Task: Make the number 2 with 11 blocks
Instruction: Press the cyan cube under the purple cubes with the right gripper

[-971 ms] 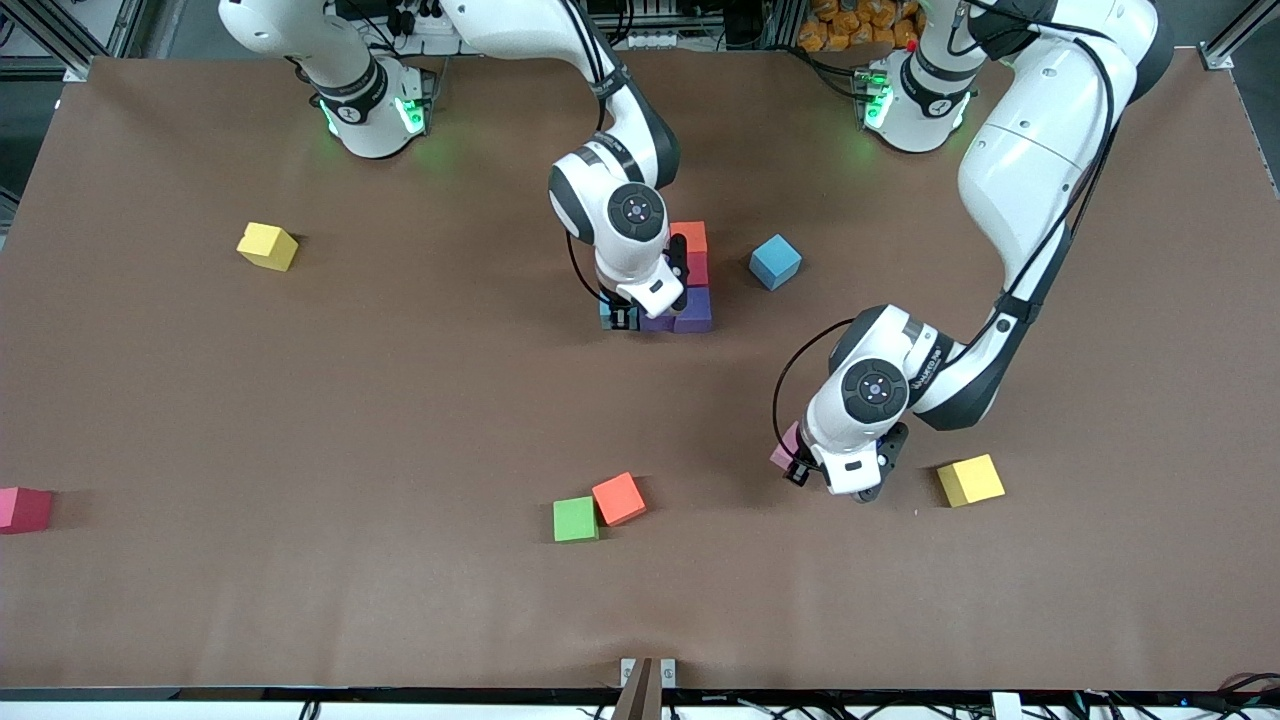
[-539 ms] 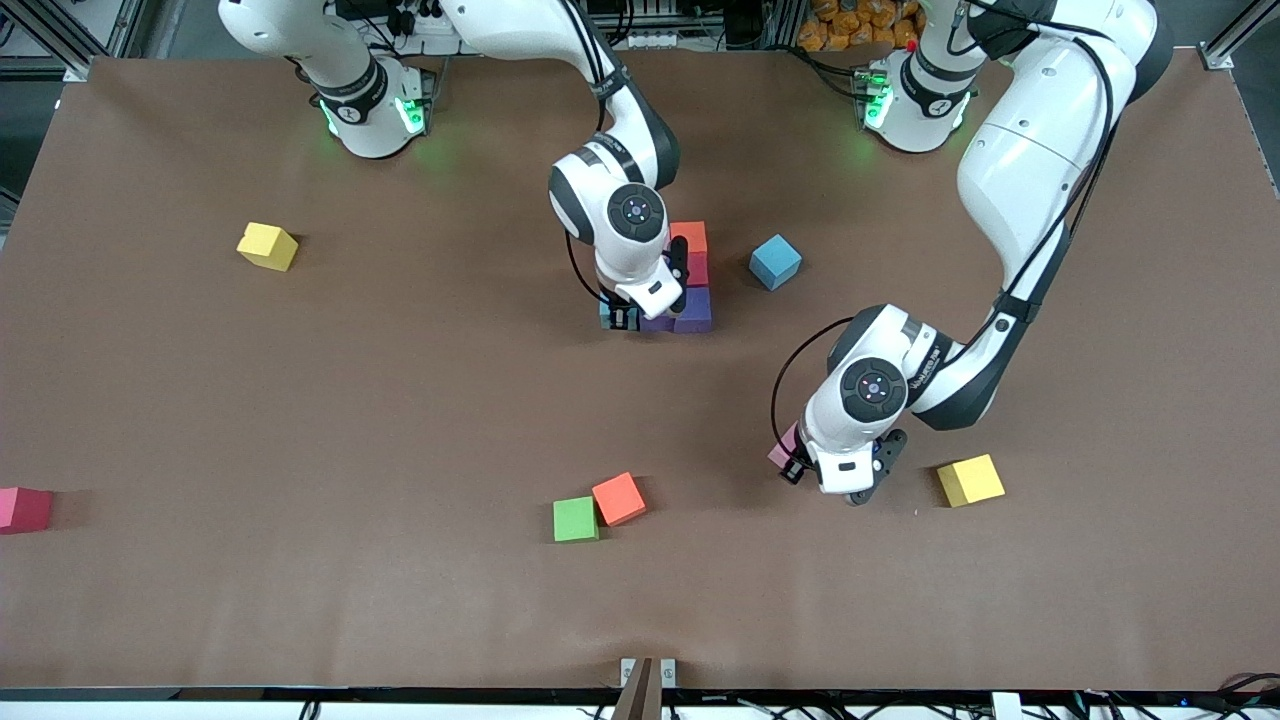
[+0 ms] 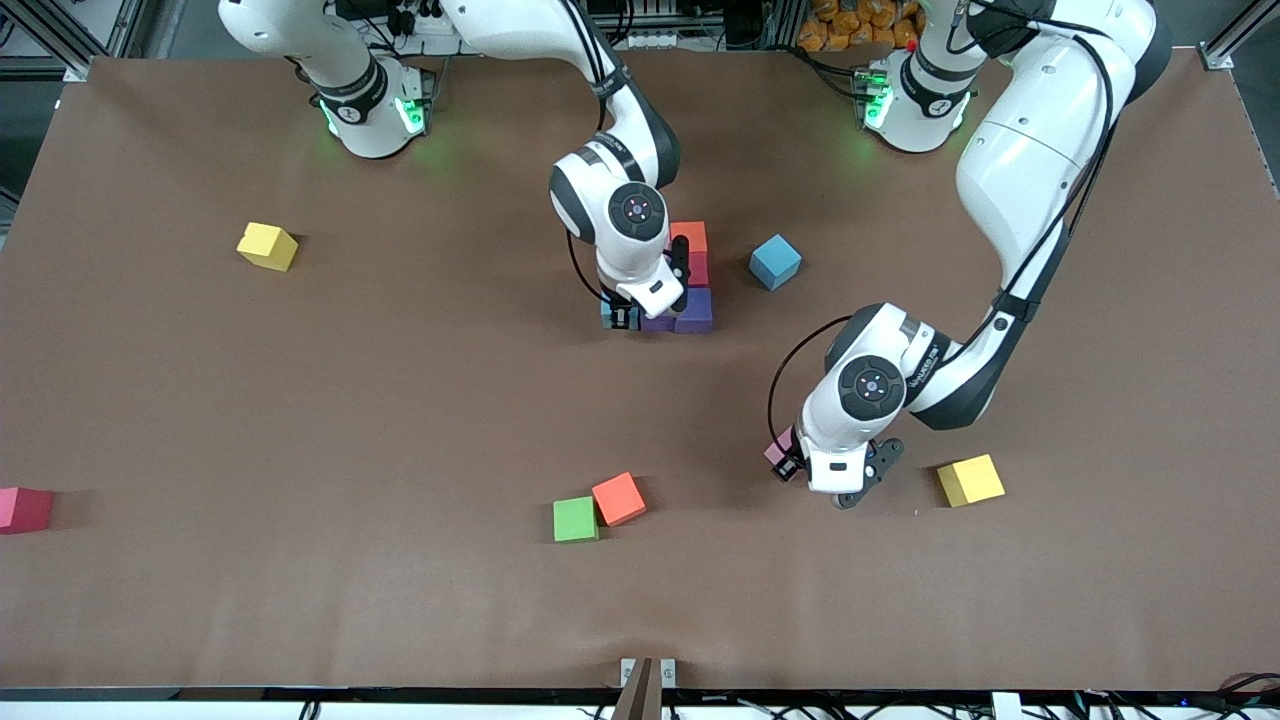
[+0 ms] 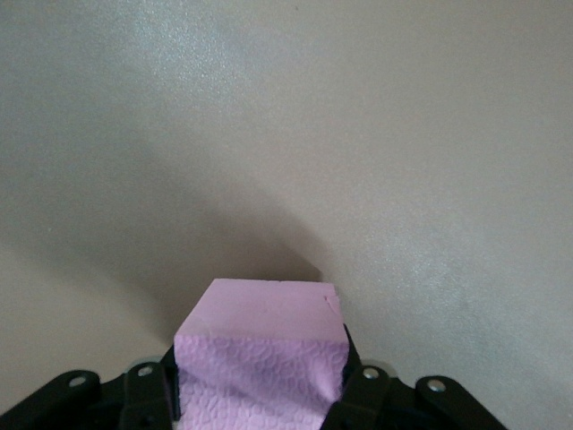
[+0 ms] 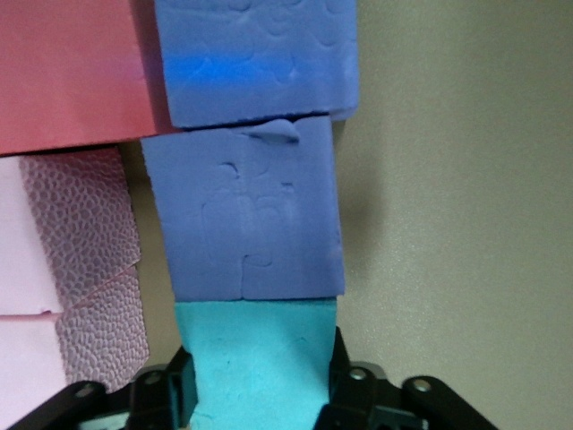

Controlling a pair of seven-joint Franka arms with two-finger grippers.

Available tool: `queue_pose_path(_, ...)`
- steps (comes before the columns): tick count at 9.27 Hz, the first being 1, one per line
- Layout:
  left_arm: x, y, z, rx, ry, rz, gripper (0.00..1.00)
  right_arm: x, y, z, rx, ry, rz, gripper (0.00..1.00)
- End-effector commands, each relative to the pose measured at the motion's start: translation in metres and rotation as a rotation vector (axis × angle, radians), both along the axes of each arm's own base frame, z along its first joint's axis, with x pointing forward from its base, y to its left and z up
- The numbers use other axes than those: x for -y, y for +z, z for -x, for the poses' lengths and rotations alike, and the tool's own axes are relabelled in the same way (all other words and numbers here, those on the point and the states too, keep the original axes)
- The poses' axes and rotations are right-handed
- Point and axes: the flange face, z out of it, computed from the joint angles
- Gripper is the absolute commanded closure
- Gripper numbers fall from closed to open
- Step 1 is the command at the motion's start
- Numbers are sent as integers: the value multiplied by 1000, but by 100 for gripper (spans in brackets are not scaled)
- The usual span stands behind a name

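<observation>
Mid-table lies the group of blocks for the number 2 (image 3: 690, 290): an orange block (image 3: 688, 236), a red one (image 3: 697, 268) and two purple ones (image 3: 693, 308) in a row with a blue block (image 5: 255, 358). My right gripper (image 3: 620, 318) (image 5: 260, 381) is shut on that blue block, which rests against the second purple block (image 5: 242, 210). Two pink blocks sit beside them. My left gripper (image 3: 797, 462) (image 4: 260, 399) is shut on another pink block (image 4: 260, 349) (image 3: 779, 449), just over the table near a yellow block (image 3: 970, 480).
Loose blocks: a blue one (image 3: 775, 262) beside the group, a yellow one (image 3: 267, 246) toward the right arm's end, a green one (image 3: 575, 519) touching an orange-red one (image 3: 619, 498) nearer the camera, and a pink-red one (image 3: 22, 508) at the table's edge.
My left gripper has drifted slightly away from the yellow block with the pink block in it. The right arm has stayed over the blue block.
</observation>
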Motion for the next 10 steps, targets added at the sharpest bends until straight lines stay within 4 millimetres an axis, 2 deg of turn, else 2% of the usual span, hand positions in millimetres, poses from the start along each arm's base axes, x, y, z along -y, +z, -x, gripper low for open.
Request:
queue_pose_path(1,0,5,-2,2,-26,12,100,0,2,-2,5,4,-13,0)
queue_pose_path(4,0,7,-2,6,-50,11,100,1,3,-3,-1,5,-11,0)
queue_pose_path(8,-1,8,-3,8,-50,11,100,6,-4,-1,-8,-1,-2,0)
queue_pose_path(10,-1,8,-3,7,-49,12,100,2,-6,5,-15,10,-5,0)
